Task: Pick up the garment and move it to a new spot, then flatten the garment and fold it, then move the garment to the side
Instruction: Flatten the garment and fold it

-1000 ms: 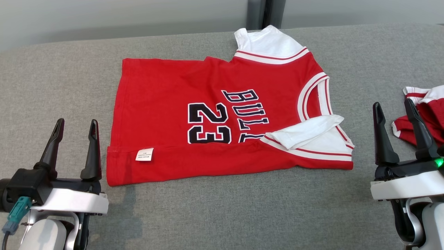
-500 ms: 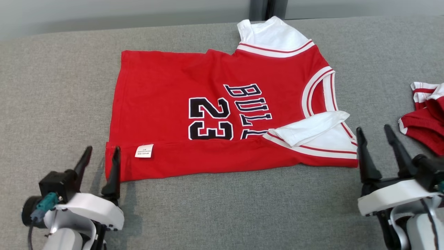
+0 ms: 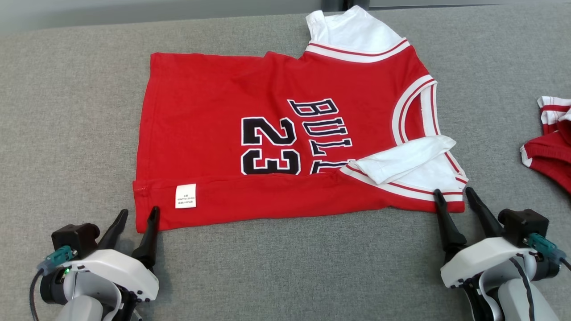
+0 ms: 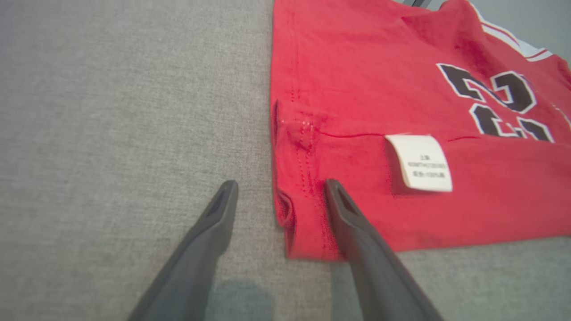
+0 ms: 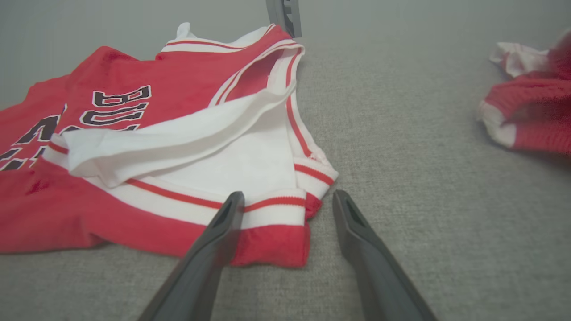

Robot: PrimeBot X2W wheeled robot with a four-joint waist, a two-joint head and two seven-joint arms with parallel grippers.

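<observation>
Garment (image 3: 267, 133): your red jersey with white trim lies flat in the middle of the surface, number and lettering up. Its near edge is folded over itself, and one white sleeve (image 3: 401, 160) is folded onto the chest.
Tag (image 3: 185, 195): white, on the folded near strip, close to the left corner.
Left jaws: wide apart and holding nothing. They straddle the garment's near left corner, one finger (image 4: 352, 223) over the hem.
Right jaws: wide apart and holding nothing. They straddle the near right corner, one finger (image 5: 218, 227) over the striped band.
Surface (image 3: 290, 267): grey woven fabric.
Second garment (image 3: 551, 151): red and white, crumpled, well apart at your right edge.
Room: pale grey wall (image 3: 134, 11) behind the surface.
</observation>
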